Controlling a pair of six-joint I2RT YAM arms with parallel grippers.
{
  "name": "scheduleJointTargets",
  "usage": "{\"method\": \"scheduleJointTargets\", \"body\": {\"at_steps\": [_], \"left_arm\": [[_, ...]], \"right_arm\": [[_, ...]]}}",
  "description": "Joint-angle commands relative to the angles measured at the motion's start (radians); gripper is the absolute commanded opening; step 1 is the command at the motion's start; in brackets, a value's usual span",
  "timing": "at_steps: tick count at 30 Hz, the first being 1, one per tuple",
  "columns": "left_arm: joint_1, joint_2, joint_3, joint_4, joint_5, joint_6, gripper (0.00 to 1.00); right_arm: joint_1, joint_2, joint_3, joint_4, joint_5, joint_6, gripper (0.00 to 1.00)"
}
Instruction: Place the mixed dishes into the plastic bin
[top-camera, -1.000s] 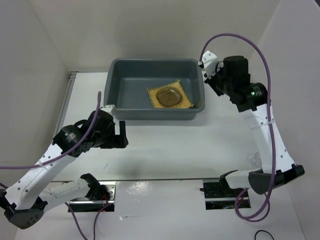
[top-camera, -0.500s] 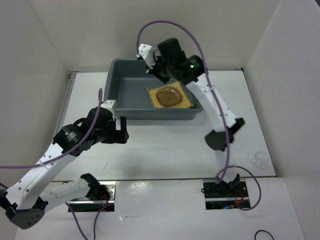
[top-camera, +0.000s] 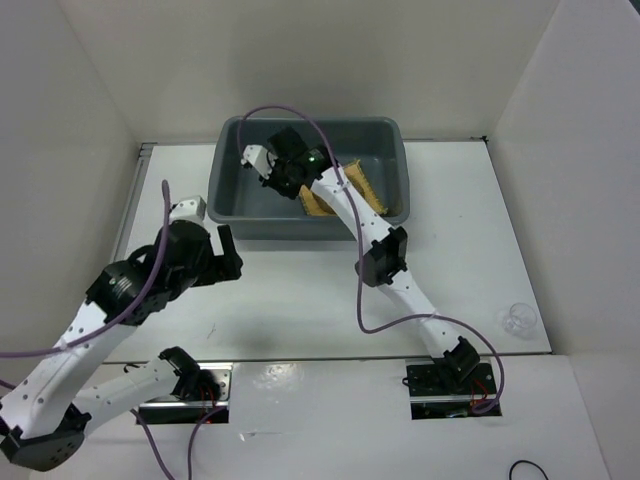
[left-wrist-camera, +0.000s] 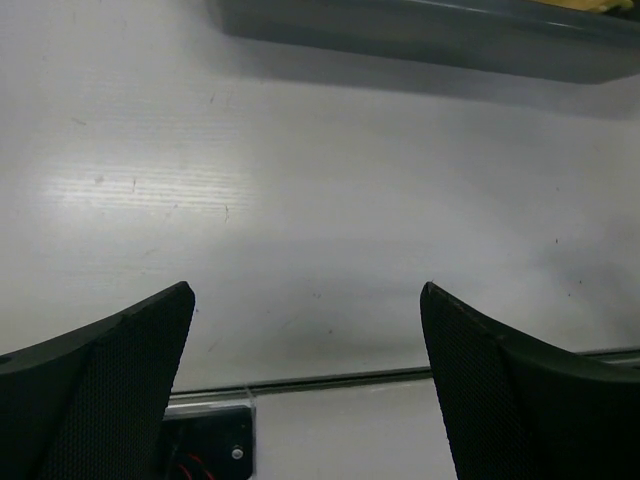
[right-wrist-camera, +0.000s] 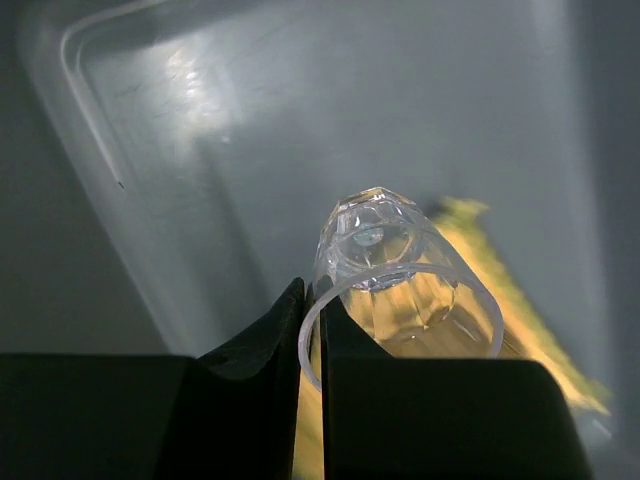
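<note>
One cup (right-wrist-camera: 392, 262), right fingers (right-wrist-camera: 245, 400) pinching — wrist-view only

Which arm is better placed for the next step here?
Right. The right gripper is shut on the rim of the clear cup, above the floor of the plastic bin, so it likely only needs to let go. The left gripper is open and empty over the table, outside the bin.
</note>
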Motion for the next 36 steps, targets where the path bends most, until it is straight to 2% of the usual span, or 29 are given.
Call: {"method": "scheduleJointTargets", "body": {"at_steps": [1, 7, 11, 15, 16, 18, 19, 20, 24, 28, 32, 34, 35, 36], "left_arm": [[0.007, 0.057, 0.035, -0.057, -0.036, -0.112, 1.00], [0.025, 0.218, 0.117, -0.122, 0.024, -0.187, 1.00], [0.036, 0.278, 0.172, -0.145, 0.036, -0.187, 1.00], [0.083, 0.303, 0.218, -0.165, 0.024, -0.169, 1.00], [0.093, 0.303, 0.218, -0.165, 0.024, -0.155, 1.00], [0.117, 0.312, 0.230, -0.141, 0.024, -0.135, 1.00], [0.126, 0.312, 0.241, -0.140, 0.024, -0.125, 1.00], [0.146, 0.321, 0.241, -0.125, 0.024, -0.105, 1.00], [0.207, 0.353, 0.250, -0.053, 0.059, -0.043, 1.00], [0.275, 0.412, 0.259, 0.027, 0.125, 0.021, 1.00], [0.336, 0.465, 0.259, 0.108, 0.202, 0.060, 1.00], [0.356, 0.501, 0.278, 0.129, 0.241, 0.073, 1.00], [0.370, 0.513, 0.278, 0.139, 0.254, 0.086, 1.00], [0.370, 0.540, 0.288, 0.155, 0.268, 0.098, 1.00]], "right_arm": [[0.007, 0.045, 0.064, 0.058, -0.087, -0.034, 0.00], [0.025, 0.147, 0.064, 0.081, -0.079, -0.098, 0.01], [0.038, 0.174, 0.064, 0.059, -0.036, -0.144, 0.07], [0.038, 0.159, 0.064, 0.059, -0.021, -0.155, 0.30], [0.038, 0.135, 0.064, 0.059, -0.021, -0.146, 0.44], [0.047, 0.099, 0.064, 0.059, -0.021, -0.118, 0.56], [0.047, 0.078, 0.064, 0.074, -0.012, -0.091, 0.66], [0.047, 0.029, 0.064, 0.075, -0.011, -0.079, 0.69], [0.047, -0.117, 0.064, 0.098, -0.011, -0.005, 0.78], [0.047, -0.261, 0.064, 0.062, -0.002, 0.075, 0.80], [-0.050, -0.387, 0.064, -0.032, -0.039, 0.197, 0.83], [-0.140, -0.441, 0.064, -0.100, -0.039, 0.222, 0.83], [-0.181, -0.453, 0.015, -0.134, -0.051, 0.222, 0.83], [-0.290, -0.555, -0.096, -0.134, -0.073, 0.225, 0.83]]}}
